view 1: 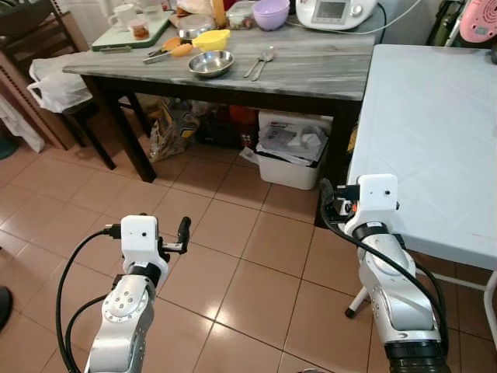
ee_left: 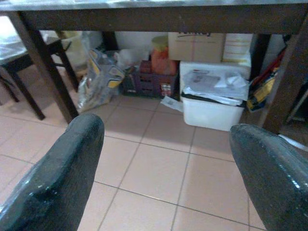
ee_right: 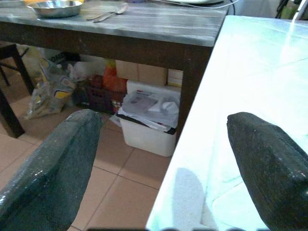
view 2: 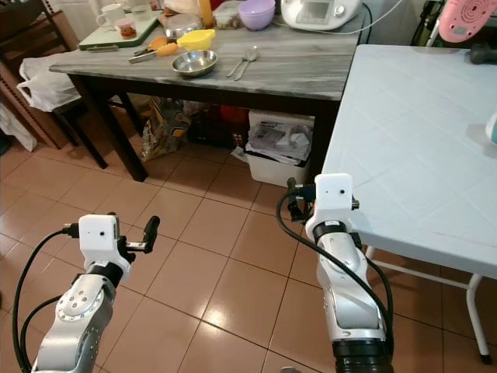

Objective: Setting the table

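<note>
Seemingly nothing is laid yet: bowl (view 1: 210, 63) and spoons (view 1: 260, 64) are left upper centre, both grippers' fingers (ee_left: 57, 178) apart, empty.

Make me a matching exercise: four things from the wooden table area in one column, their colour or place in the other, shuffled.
Things:
1. steel bowl
2. plastic bowl
3. white bin
4. two spoons

Descriptions:
A. purple
B. on the floor under the table
C. lying just right of the steel bowl
D. silver, near the table's front edge

Pairs: 1-D, 2-A, 3-B, 4-C
</note>
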You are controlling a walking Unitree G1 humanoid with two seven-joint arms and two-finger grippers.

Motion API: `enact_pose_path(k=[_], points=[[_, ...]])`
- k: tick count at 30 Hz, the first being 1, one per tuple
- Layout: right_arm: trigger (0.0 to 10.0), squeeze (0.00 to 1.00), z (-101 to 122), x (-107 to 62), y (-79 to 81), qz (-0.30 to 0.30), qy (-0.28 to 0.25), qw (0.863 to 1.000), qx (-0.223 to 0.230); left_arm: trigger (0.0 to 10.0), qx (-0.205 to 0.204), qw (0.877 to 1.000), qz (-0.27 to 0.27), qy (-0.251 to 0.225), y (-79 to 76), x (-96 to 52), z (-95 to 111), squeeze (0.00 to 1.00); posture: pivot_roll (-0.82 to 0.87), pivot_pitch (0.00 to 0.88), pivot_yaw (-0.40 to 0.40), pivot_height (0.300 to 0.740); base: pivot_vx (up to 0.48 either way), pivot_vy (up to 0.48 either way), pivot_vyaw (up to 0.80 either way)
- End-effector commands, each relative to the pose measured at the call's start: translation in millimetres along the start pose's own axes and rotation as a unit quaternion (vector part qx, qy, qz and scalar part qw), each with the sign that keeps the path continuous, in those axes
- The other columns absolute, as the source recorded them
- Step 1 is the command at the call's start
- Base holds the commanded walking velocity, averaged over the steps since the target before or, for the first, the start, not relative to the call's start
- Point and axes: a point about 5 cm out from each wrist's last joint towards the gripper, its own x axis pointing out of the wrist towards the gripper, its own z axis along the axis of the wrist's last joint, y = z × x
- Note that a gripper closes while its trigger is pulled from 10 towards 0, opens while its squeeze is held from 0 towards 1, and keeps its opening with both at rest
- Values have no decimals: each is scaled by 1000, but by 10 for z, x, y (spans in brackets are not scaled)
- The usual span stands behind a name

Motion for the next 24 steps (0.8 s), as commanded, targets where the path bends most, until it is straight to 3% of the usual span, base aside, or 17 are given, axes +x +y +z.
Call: enact_pose_path(k=[1,11,24], points=[[10000,0,35,11,53,9,-5,1000,1,10000,-4,1000,6,-7,28,-10,34,0,-194,112,110,740,0,-251,-650],[10000,0,41,2,28,11,-5,1000,-5,10000,-11,1000,7,-1,12,-15,6,0,-205,116,105,740,0,-82,-641],[10000,0,64,7,16,11,-10,1000,-7,10000,-13,1000,9,2,2,1,-2,0,-212,115,104,740,0,-237,0]])
